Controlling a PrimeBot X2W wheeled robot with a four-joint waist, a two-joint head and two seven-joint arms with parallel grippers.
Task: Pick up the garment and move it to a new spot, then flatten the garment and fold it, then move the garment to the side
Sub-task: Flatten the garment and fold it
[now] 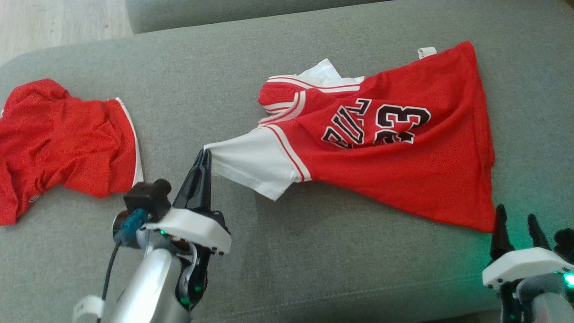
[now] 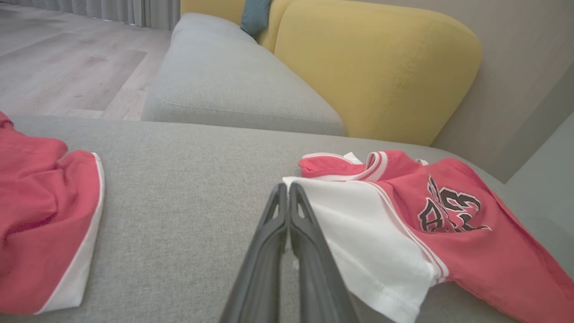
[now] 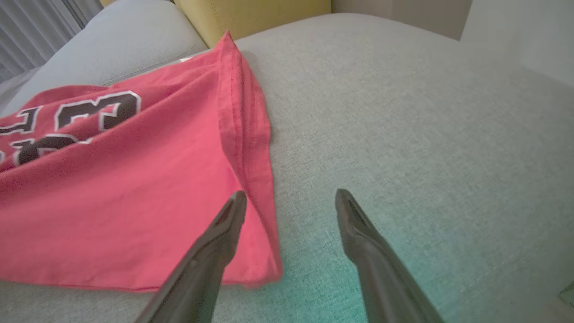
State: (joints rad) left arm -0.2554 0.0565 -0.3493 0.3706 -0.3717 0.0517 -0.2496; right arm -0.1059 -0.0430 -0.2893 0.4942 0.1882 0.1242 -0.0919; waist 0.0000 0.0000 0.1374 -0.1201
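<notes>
Lettering on the jersey (image 1: pixel 403 152) is creased, so only part of a word and a 23 read clearly. Its far sleeve is bunched under the striped collar, shape unclear. Second red garment (image 1: pixel 67 143) at far left is cut off by the frame edge. Right arm is mostly out of frame at lower right. Jersey lies on the grey sofa (image 1: pixel 314 269) seat, right of centre, hem toward the right. Left claw (image 1: pixel 205 154) is clenched, tips pinching the corner of the near white sleeve (image 1: pixel 251 163), which is drawn to a point there. Right claw (image 3: pixel 291 197) is spread wide, gripping nothing, one finger over the hem's near corner and the other over bare cushion; contact can't be told. Left forearm rises from the bottom edge, fingers pointing up, low over the seat.
</notes>
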